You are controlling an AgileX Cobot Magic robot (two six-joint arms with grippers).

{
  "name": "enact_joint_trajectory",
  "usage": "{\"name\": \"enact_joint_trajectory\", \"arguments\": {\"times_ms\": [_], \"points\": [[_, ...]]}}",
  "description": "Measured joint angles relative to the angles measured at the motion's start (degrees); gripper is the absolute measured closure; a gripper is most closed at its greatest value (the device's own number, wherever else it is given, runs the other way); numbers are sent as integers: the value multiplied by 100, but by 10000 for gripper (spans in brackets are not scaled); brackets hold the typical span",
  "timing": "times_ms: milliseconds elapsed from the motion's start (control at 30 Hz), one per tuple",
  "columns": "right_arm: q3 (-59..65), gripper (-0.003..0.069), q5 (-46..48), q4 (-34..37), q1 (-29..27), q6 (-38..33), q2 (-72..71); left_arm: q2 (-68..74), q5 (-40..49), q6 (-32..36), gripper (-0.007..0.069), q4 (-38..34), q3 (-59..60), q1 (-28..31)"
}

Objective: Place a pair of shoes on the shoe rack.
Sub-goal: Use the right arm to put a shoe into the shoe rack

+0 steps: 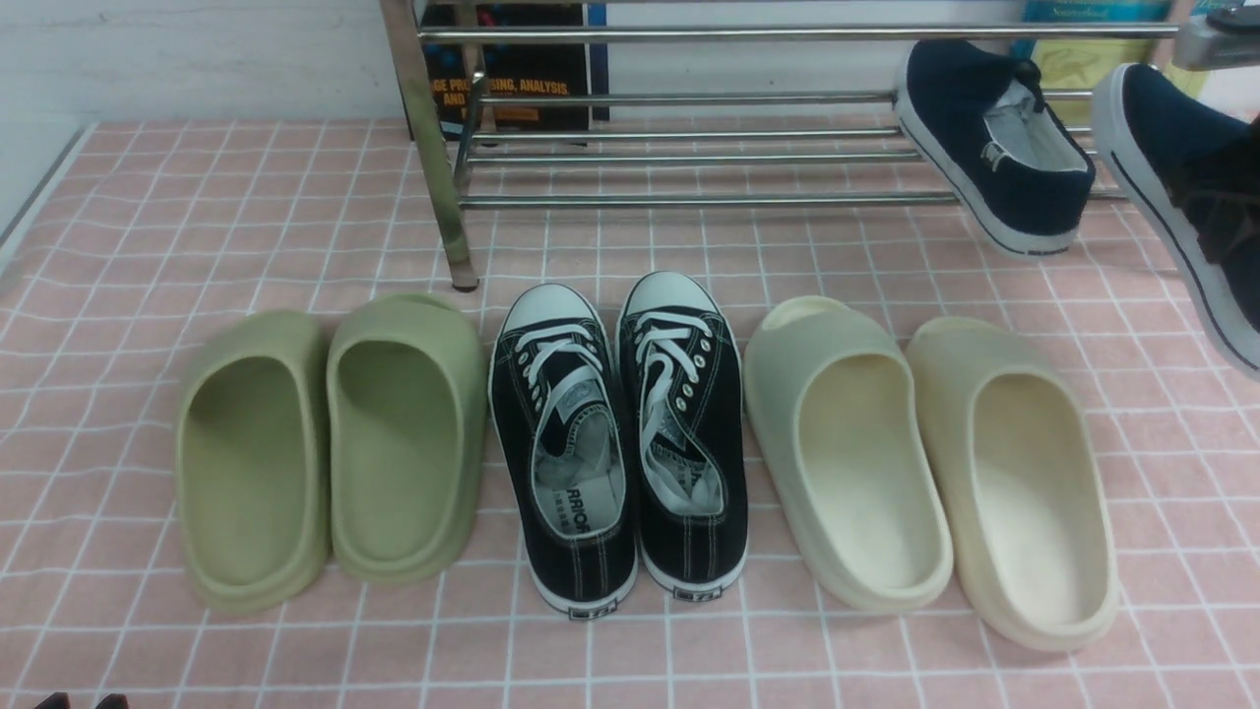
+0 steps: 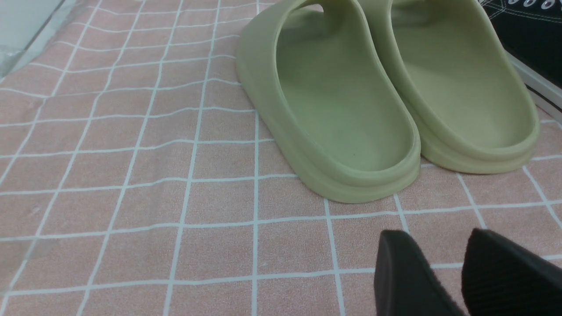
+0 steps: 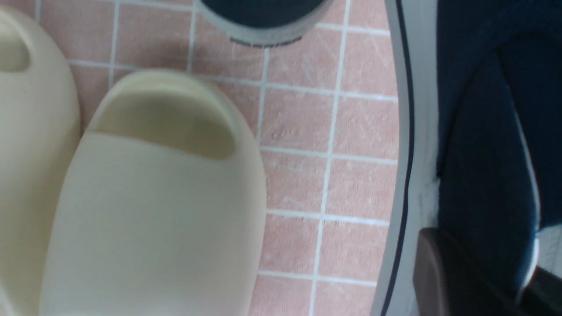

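Now, right pincer (image 3: pixel 483 259): clamped on the collar of one navy shoe (image 1: pixel 1166 133), one finger inside the opening and one outside.
Held navy shoe: tilted steeply at the far right of the front view, its white striped sole turned to the left, partly cut off by the frame edge. It is just to the right of its partner and in front of the right end of the shoe rack (image 1: pixel 689 199).
Other navy shoe (image 1: pixel 984 128): lying on the low tubes near the rack's right end, toe toward the back, heel sloping down over the front tube toward the worktop. Whether the heel touches the cloth cannot be told.
Left pincer (image 2: pixel 439 254): fingers apart with nothing between them, low over the pink checked cloth (image 1: pixel 148 217), near the heel of the green slides (image 1: pixel 404 433).
Row in front of the rack: green slides on the left, black lace-up sneakers (image 1: pixel 719 414) in the middle, cream slides (image 1: pixel 856 463) on the right, each pair side by side with heels toward the robot.
Behind the rack: a dark book (image 1: pixel 512 89) standing upright at the left end.
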Motion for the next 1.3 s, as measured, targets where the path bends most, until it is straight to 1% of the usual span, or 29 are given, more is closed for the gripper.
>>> {"name": "enact_joint_trajectory", "arguments": {"times_ms": [67,333,533,733,967,1100,1167,1200,1233,1300], "points": [[-154,652,-6,0,0,0,144,0,0,0,385,0,0,0],[-1718,651,156,-11,7,-2,1330,0,0,0,385,0,0,0],[-2573,650,170,0,7,-2,1910,0,0,0,385,0,0,0],[-2979,650,97,7,120,-2,2306,0,0,0,385,0,0,0],[-3021,639,-197,-106,350,-91,2451,0,0,0,385,0,0,0],[-3026,592,-277,-263,408,-191,2451,0,0,0,385,0,0,0],[-3026,512,-334,-323,418,-253,2439,0,0,0,385,0,0,0],[-3026,505,-334,-330,418,-260,2433,0,0,0,385,0,0,0],[-3026,446,-320,-343,418,-279,2400,0,0,0,385,0,0,0],[-3026,372,-248,-355,418,-284,2328,0,0,0,385,0,0,0]]}}
